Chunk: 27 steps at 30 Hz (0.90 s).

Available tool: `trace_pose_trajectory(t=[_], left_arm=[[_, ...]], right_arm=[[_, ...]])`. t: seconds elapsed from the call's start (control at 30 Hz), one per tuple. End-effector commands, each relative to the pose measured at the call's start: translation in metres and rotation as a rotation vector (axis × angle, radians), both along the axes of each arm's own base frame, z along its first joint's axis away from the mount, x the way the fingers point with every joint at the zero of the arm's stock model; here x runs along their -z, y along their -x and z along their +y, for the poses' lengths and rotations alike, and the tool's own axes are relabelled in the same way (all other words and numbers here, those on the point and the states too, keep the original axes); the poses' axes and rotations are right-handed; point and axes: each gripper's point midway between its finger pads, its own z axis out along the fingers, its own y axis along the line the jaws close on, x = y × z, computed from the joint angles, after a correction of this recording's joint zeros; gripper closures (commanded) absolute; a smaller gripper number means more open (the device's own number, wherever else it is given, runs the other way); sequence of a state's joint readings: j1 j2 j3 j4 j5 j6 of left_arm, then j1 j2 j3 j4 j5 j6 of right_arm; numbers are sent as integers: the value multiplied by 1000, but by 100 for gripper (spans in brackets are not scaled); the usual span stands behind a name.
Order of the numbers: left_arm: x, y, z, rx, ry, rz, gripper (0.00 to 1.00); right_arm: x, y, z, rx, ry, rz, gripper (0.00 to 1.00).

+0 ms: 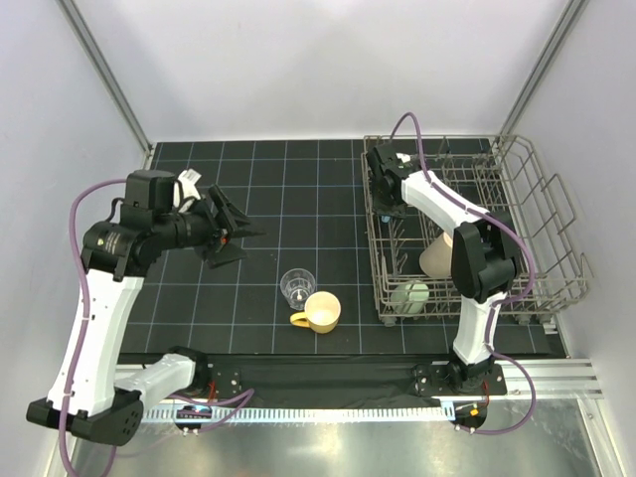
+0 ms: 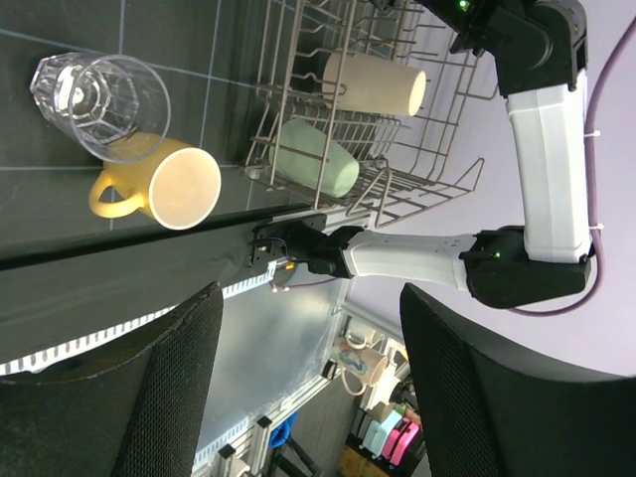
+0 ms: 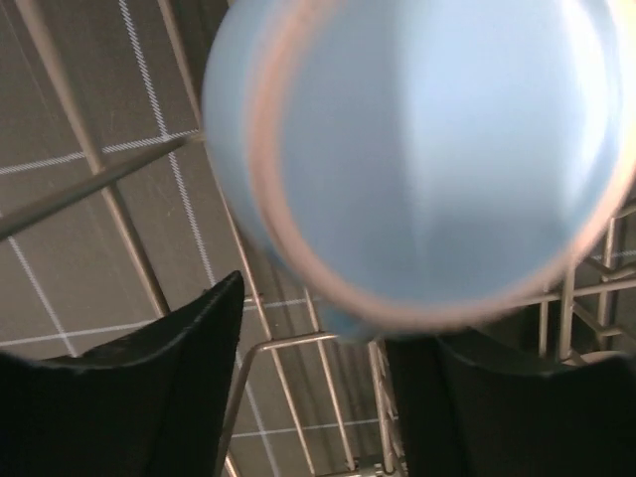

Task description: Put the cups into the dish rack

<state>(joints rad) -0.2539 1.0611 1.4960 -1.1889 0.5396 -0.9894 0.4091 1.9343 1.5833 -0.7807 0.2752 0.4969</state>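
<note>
Two stand outside the dish rack [image 1: 545,204]: clear glass [image 1: 296,286], yellow mug [image 1: 322,311].

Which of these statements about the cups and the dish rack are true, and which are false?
1. The yellow mug stands outside the dish rack. True.
2. The clear glass is inside the dish rack. False: it stands on the mat, beside the yellow mug.
3. The pale green cup and the tan cup are both inside the dish rack. True.
4. The left gripper holds a cup. False: it is open and empty, above the mat.
5. The light blue cup is close in front of the right gripper, above the rack's wires. True.
</note>
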Motion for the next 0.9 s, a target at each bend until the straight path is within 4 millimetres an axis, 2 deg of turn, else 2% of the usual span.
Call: trace_pose_trajectory(t=[0.0, 0.1, 0.17, 0.4, 0.57, 0.7, 0.73, 0.87], left_arm=[[-12, 2, -3, -1, 51, -42, 29], [-10, 2, -4, -11, 62, -40, 28], [-8, 1, -4, -18, 70, -37, 28], [3, -8, -10, -33, 113, -11, 29], [8, -12, -13, -36, 135, 3, 29], [8, -11, -12, -40, 132, 3, 30], [9, -10, -12, -44, 132, 3, 30], [7, -9, -10, -57, 130, -8, 29]], right_arm=[[-25, 6, 0, -12, -15, -38, 36], [-39, 11, 0, -19, -30, -57, 29], [-53, 15, 1, -26, -57, -81, 28], [-81, 34, 12, -90, -121, -93, 28], [-75, 32, 14, -122, -116, -81, 28], [-76, 27, 19, -127, -126, -78, 32], [-81, 24, 19, -128, -125, -88, 32], [-79, 13, 26, -221, -159, -81, 31]])
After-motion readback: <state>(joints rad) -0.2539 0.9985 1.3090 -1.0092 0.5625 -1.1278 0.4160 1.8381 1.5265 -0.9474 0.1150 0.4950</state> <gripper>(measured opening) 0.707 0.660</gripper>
